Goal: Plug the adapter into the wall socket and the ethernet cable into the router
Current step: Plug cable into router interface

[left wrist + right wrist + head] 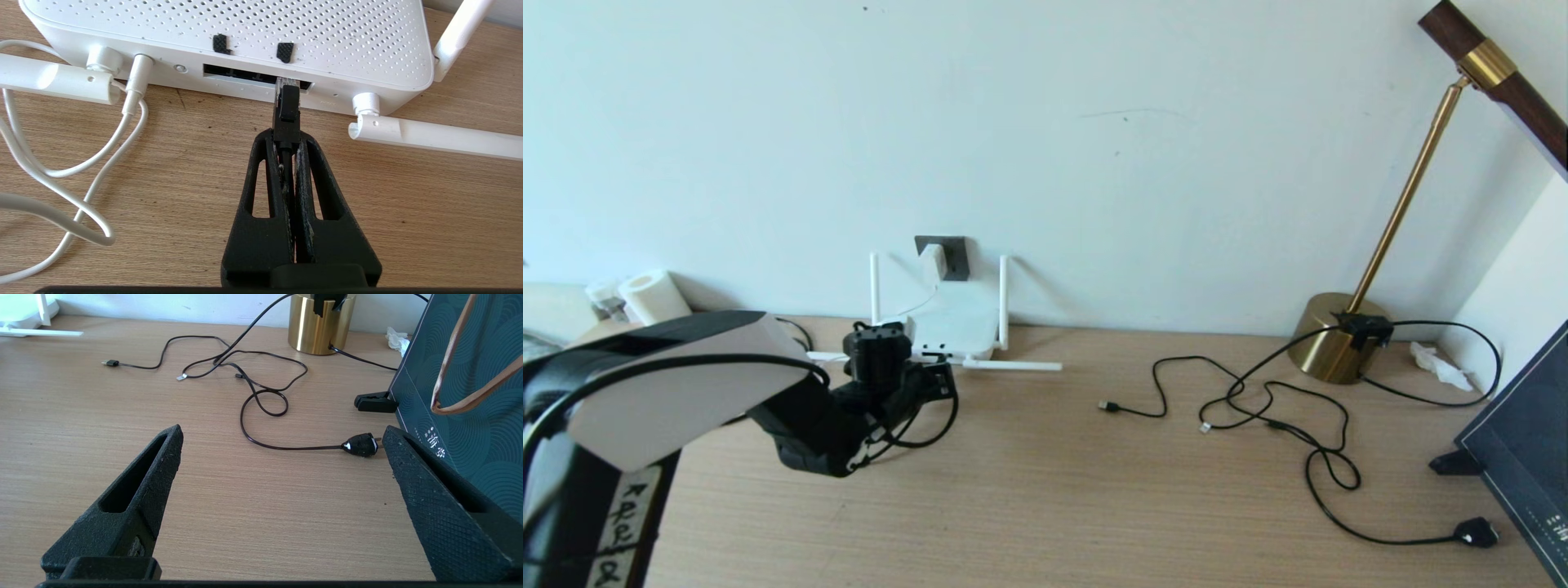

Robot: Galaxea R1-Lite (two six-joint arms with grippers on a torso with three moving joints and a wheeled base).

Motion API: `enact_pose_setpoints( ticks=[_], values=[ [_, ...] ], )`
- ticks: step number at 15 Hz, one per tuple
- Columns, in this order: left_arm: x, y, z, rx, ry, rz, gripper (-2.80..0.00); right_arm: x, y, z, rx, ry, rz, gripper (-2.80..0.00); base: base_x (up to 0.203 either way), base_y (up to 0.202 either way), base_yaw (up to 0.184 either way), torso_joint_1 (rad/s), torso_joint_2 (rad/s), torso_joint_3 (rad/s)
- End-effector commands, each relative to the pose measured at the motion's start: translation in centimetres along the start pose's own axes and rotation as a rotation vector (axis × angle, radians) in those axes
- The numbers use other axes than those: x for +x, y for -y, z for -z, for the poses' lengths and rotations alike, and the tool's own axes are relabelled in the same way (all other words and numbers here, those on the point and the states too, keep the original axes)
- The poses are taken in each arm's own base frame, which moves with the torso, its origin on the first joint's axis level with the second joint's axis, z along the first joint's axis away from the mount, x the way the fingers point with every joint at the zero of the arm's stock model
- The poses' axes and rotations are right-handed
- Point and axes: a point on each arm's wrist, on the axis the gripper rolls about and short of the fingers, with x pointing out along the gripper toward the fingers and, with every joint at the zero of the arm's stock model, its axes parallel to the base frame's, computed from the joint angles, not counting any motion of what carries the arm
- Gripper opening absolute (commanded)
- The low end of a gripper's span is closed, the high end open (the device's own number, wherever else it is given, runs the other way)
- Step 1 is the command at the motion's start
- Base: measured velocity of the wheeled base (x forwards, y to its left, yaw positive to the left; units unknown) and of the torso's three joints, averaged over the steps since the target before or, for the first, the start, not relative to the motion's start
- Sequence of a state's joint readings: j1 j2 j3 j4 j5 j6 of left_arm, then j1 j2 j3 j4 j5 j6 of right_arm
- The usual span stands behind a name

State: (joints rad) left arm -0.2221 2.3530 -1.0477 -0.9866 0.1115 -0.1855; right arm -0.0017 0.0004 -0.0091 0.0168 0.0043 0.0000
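The adapter (934, 260) already sits in the wall socket (953, 256) on the far wall, its thin white cord (61, 171) running down to the router (954, 325), so the first half of the job looks finished. The step in hand is the second one. The left claw (288, 143) is at the router's near edge on the left part of the counter (1054, 490), closed tight on the ethernet cable (286, 118) just behind its plug. The plug's clear tip is at the mouth of the dark port slot (245, 77), at its right end; whether it is partly in or only touching I cannot tell.

My reading is that the next move calls for a straight push toward the router, keeping the plug level and square with the opening so it seats, and only then letting go. A skewed push would likely slide the light router back toward the wall.

The right claw (282, 486) hovers low over the right side of the counter, spread wide and holding nothing, with a small black plug (359, 444) lying just ahead of it.

By count: one router with four antennas, two upright at the far side and two lying flat at the near side; one adapter; one wall socket; one ethernet cable. Also one brass lamp (1339, 335) at far right.
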Motion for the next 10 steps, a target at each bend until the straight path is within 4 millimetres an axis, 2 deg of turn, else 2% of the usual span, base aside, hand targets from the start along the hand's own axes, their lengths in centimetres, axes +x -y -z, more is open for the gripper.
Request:
enact_pose_setpoints(
  ticks=[1, 10],
  values=[
    [-0.02, -0.04, -0.13, -0.003, 0.008, -0.002, -2.8, 0.0, 0.0, 0.0, 0.0, 0.0, -0.001, 0.0, 0.0, 0.0, 0.0, 0.0, 0.0, 0.0],
    [-0.07, -0.06, -0.03, -0.003, 0.006, -0.002, -2.8, 0.01, 0.0, 0.0, 0.0, -0.001, -0.001, 0.0, 0.0, 0.0, 0.0, 0.0, 0.0, 0.0]
  ],
)
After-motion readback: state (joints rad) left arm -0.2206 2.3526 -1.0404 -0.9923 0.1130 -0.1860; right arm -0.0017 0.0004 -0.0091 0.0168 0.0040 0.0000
